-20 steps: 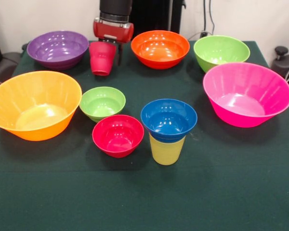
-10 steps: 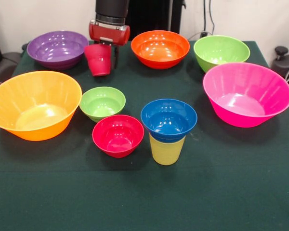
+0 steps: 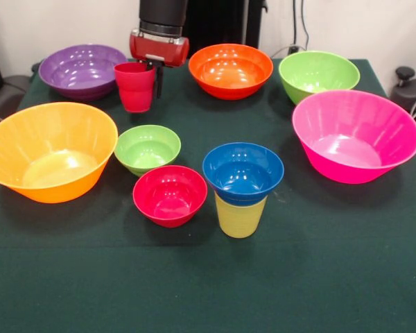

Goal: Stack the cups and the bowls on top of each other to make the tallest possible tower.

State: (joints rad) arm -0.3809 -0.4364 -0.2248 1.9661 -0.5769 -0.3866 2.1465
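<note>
The arm comes down at the far side of the table [image 3: 319, 291], its red wrist block above the gripper [image 3: 152, 76]. One dark finger [image 3: 158, 82] shows just right of the red cup [image 3: 136, 87]; the other is hidden by the cup. Whether the pincer is clamped on the cup or merely beside it cannot be told. The red cup stands upright, mouth up, directly left of and in front of the gripper, touching or nearly touching it. Whether its base rests on the cloth cannot be told.

Far row, left to right: purple bowl [image 3: 83, 69], just left of the red cup; orange bowl [image 3: 230, 69], just right of the gripper; medium green bowl [image 3: 318, 74] at the far right.

The large pink bowl [image 3: 355, 135] sits at right, near the medium green bowl. The large orange-yellow bowl [image 3: 50, 150] sits at left, open side up.

In the middle, the small green bowl [image 3: 147, 148] lies near the orange-yellow bowl's right rim. The small red bowl [image 3: 170, 195] sits just nearer, touching or nearly touching it.

The yellow cup [image 3: 240, 217] stands upright right of the small red bowl, with the blue bowl [image 3: 243, 171] seated on its mouth, open side up. This stack is well apart from the red cup and gripper, nearer and to the right.
</note>
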